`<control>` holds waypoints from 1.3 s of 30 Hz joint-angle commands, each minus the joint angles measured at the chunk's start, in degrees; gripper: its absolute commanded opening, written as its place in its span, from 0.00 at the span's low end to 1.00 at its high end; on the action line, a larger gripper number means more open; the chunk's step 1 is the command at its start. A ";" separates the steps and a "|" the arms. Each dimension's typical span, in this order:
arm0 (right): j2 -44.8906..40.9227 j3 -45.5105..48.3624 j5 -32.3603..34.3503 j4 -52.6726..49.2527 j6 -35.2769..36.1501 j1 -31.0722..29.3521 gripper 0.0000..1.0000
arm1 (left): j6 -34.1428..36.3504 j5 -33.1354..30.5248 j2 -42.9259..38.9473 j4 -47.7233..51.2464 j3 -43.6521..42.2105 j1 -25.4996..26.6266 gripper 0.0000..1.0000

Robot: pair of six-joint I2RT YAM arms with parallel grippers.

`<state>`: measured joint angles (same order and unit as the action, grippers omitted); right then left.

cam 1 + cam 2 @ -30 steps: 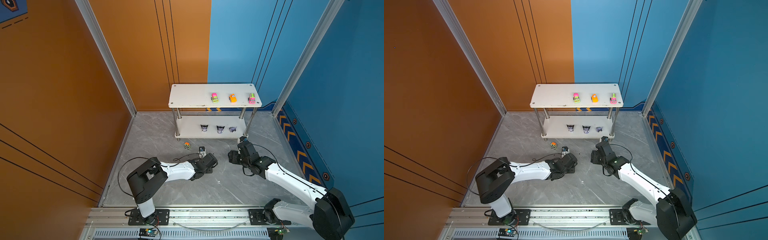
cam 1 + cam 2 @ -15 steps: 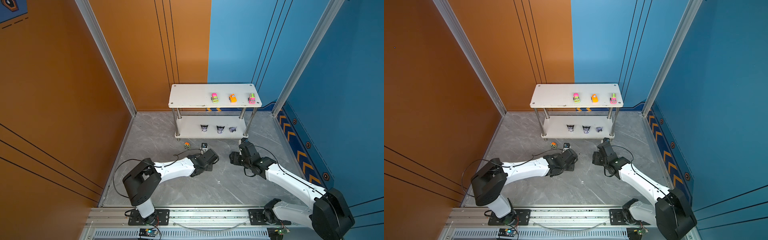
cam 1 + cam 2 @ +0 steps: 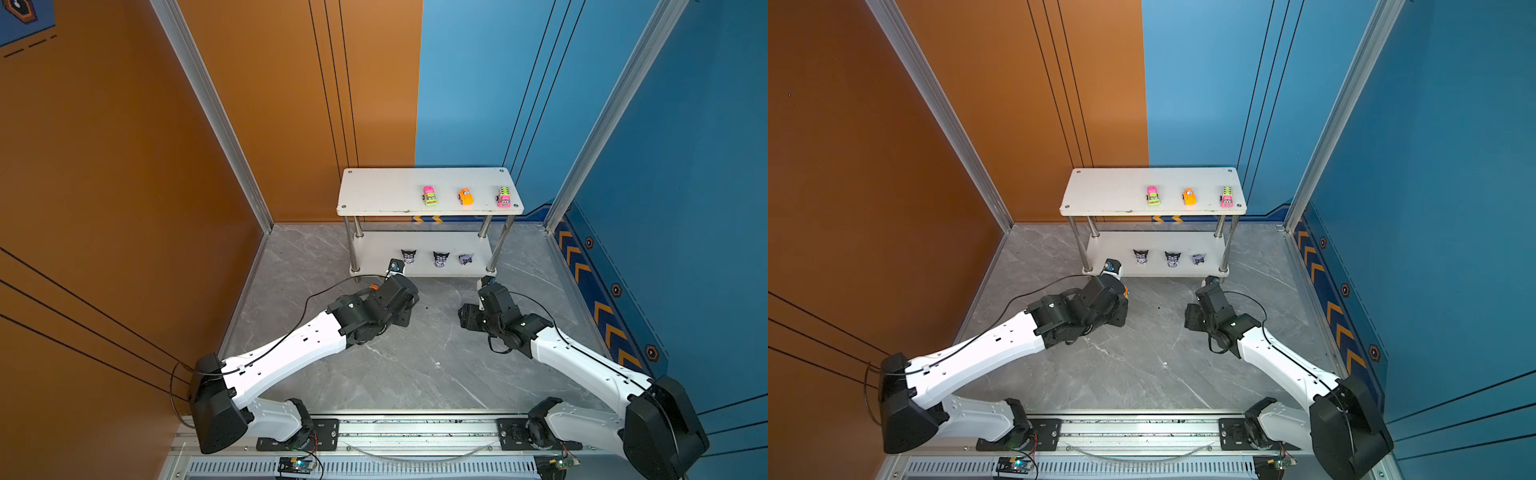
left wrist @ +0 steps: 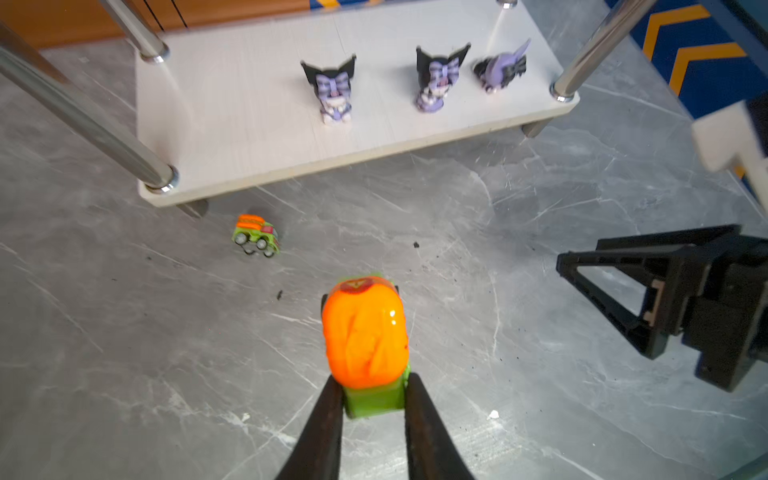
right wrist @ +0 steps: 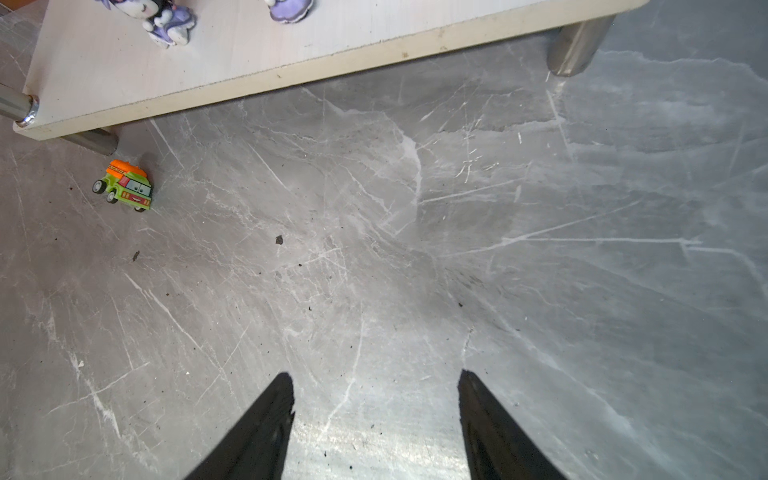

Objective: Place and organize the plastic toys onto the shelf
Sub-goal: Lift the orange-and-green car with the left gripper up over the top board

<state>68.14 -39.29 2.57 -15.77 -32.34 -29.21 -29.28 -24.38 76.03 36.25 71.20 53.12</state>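
My left gripper [image 4: 373,395] is shut on a toy car with an orange top and green body [image 4: 365,336], held above the grey floor in front of the shelf [image 3: 382,191]. A second green-and-orange car [image 4: 255,235] [image 5: 123,185] stands on the floor by the shelf's near left foot. Three neon cars [image 3: 430,195] [image 3: 466,196] [image 3: 504,197] line the right half of the top board. Three black-and-lilac figurines [image 4: 332,89] [image 4: 440,79] [image 4: 500,70] sit on the lower board, the rightmost one tipped over. My right gripper [image 5: 376,382] [image 3: 467,318] hangs open over bare floor.
Chrome posts [image 4: 87,120] [image 4: 598,45] stand at the shelf's corners. The left half of the top board [image 3: 1100,191] carries nothing. Orange and blue walls close the cell on three sides. The two grippers sit a short way apart in front of the shelf.
My left arm has risen almost straight up, carrying the car and now covering the floor car in the top views. The right arm has barely shifted.
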 commanded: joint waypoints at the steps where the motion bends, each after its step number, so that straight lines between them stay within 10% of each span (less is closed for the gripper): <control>1: 0.35 0.74 -0.72 0.80 0.96 0.30 0.65 | 6.06 -5.11 -1.04 5.08 6.02 -0.88 0.25; 14: -0.57 2.55 0.17 0.90 1.04 0.30 0.65 | 19.06 -4.80 8.93 7.69 32.57 -6.37 0.25; 22: -0.80 3.60 0.32 1.09 1.08 0.32 0.65 | 19.36 6.11 18.87 8.33 45.79 -14.62 0.25; 39: -0.16 5.27 0.22 2.21 1.22 0.65 0.64 | 21.81 8.29 34.60 14.02 64.85 -18.98 0.25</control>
<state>68.12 -34.85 2.59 -14.33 -31.77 -28.95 -8.12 -17.43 109.69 48.47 134.13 34.81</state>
